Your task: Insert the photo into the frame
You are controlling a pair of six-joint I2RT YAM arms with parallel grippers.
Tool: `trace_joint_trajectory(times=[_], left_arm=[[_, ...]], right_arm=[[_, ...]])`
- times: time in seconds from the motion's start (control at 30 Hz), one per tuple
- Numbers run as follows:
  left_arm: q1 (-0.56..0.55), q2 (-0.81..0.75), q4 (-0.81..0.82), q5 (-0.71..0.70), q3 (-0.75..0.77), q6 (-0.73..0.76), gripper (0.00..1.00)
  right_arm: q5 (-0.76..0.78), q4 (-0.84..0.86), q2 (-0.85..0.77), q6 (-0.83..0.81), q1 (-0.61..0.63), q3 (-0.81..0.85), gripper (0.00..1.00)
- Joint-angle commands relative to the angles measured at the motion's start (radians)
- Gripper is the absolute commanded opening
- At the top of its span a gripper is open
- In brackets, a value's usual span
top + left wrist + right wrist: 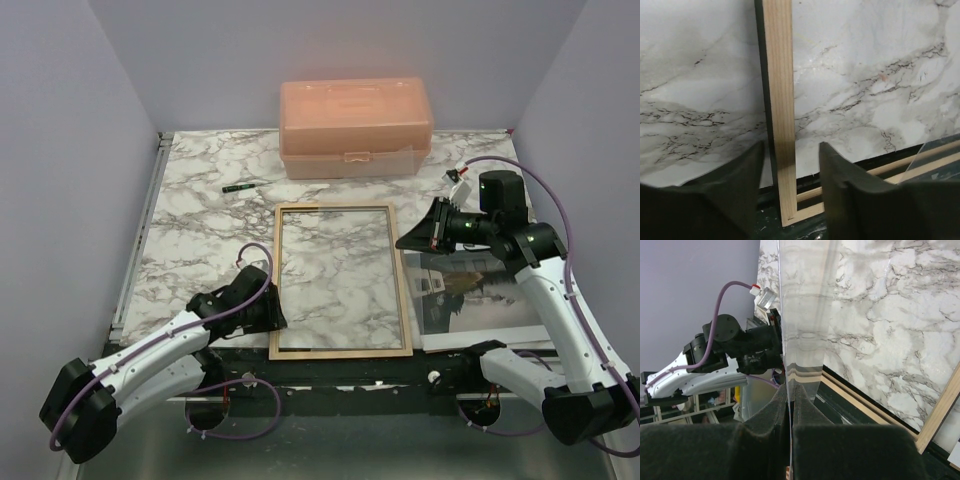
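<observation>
The frame (pixel 340 351) lies flat mid-table with its light wood back up. My left gripper (pixel 275 312) is at the frame's near left corner. In the left wrist view the wooden rail (pixel 777 75) runs between the fingers of the left gripper (pixel 791 147), which is open with a gap on each side. My right gripper (pixel 405 243) hovers over the frame's far right edge. Seen from the right wrist, it (pixel 790 390) is shut on the edge of the clear pane (pixel 802 305), held tilted over the frame. The photo (pixel 470 300) lies picture up right of the frame, partly under the right arm.
An orange plastic box (pixel 355 128) stands at the back of the marble table (pixel 200 220). A small dark green pen-like object (pixel 238 187) lies left of it. Grey walls close in both sides. A dark strip runs along the table's near edge.
</observation>
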Motion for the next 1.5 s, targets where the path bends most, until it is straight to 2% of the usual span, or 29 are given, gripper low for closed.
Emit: trace_joint_trajectory(times=[0.0,0.3,0.53,0.67,1.23,1.47], left_arm=[[-0.008,-0.029,0.019,0.053,0.030,-0.011,0.57],[0.010,0.007,0.001,0.070,0.103,0.017,0.59],[0.161,0.011,0.014,0.183,0.103,0.099,0.59],[0.212,0.001,0.030,0.229,0.098,0.102,0.58],[0.228,0.074,-0.044,0.083,0.125,0.093,0.33],[0.229,0.116,-0.040,0.069,0.126,0.097,0.32]], right_arm=[[0.000,0.006,-0.004,-0.009,-0.003,0.038,0.00],[-0.012,-0.009,-0.002,-0.010,-0.003,0.016,0.00],[-0.072,0.052,0.020,0.017,-0.003,-0.018,0.00],[-0.101,0.092,0.048,0.029,-0.003,-0.031,0.00],[-0.175,0.255,0.118,0.103,-0.003,-0.116,0.00],[-0.183,0.324,0.133,0.135,-0.003,-0.168,0.00]])
